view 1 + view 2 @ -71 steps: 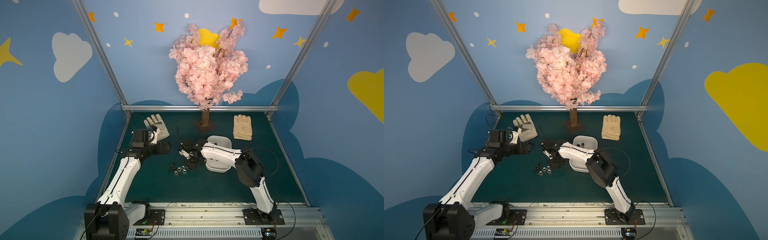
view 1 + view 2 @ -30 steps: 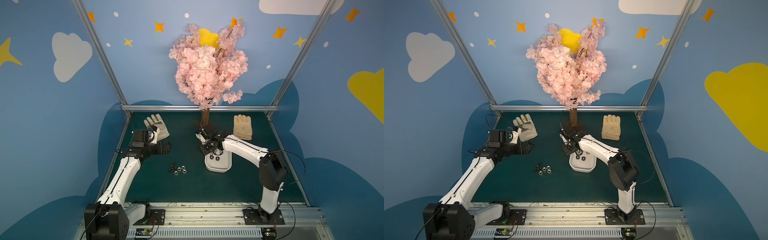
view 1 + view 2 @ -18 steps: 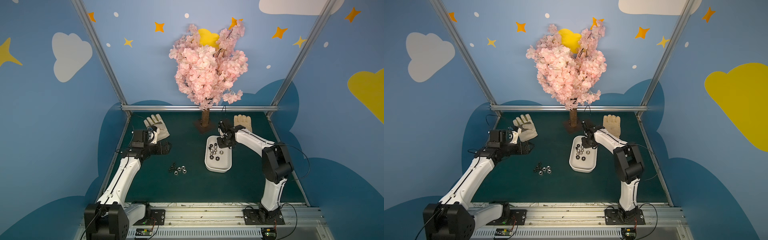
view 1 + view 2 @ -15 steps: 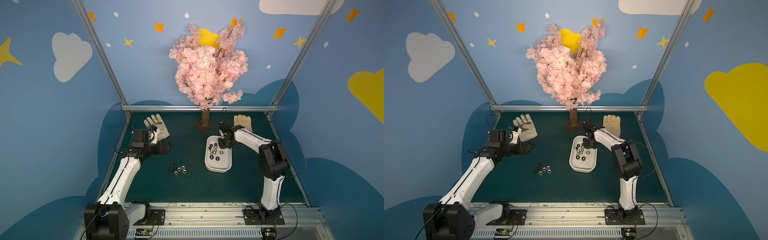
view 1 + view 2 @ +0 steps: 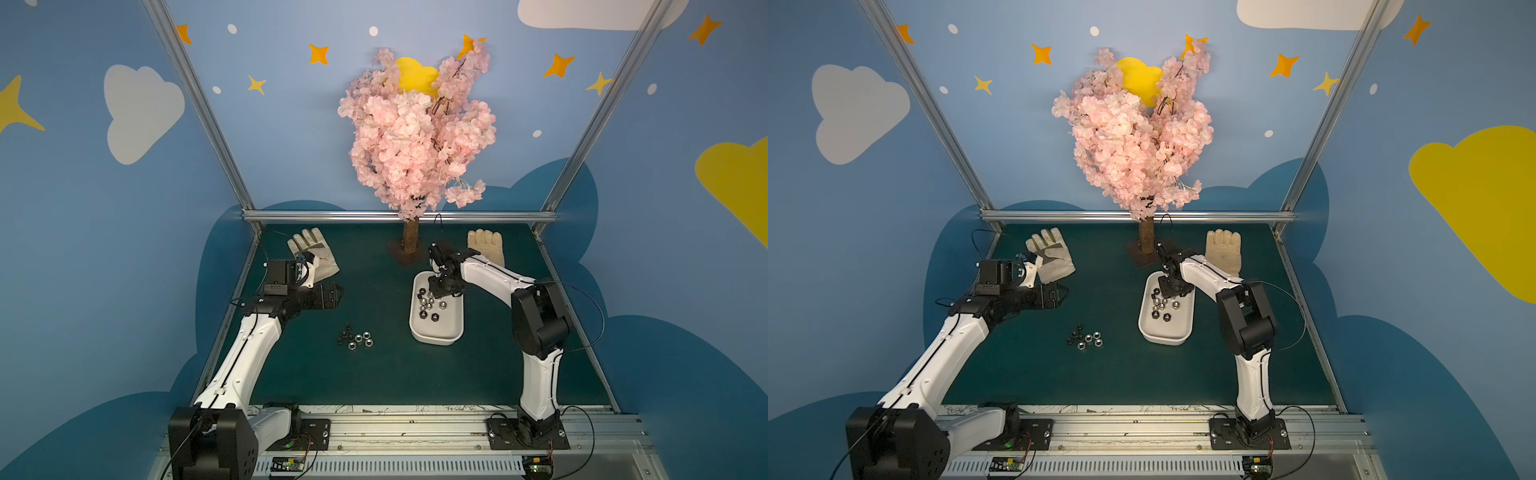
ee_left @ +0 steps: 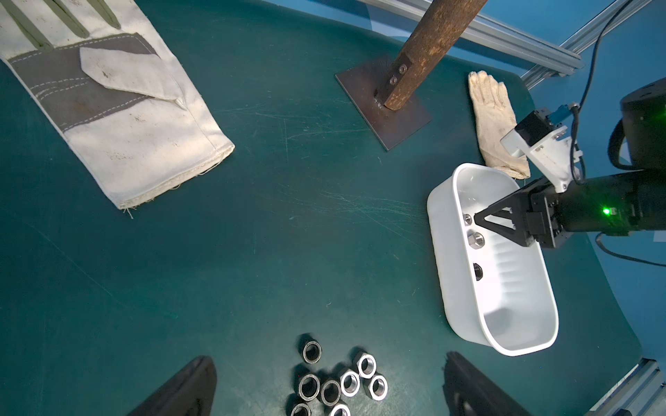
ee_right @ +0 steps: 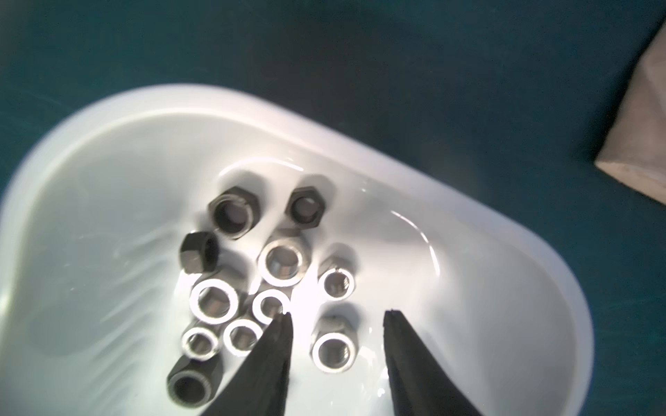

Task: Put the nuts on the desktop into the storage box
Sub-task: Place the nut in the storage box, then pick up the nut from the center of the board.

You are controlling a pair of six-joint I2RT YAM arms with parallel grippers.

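While poised over the storage box's (image 5: 436,338) far end, the right hand (image 7: 337,317) gapes empty. The left hand (image 5: 334,296) hovers by the tabletop's (image 5: 395,374) left edge; fingers (image 6: 191,385) apart.

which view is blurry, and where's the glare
right wrist view: soft all over, silver nuts blown out white, glare streaks on the storage box floor; left wrist view: sharp, loose nuts crisp; both top views: even light, no glare

No lettering, number, brand or sign can be read anywhere, whether on the storage box (image 5: 436,336), the nuts (image 5: 355,337) or the gloves (image 5: 322,262).
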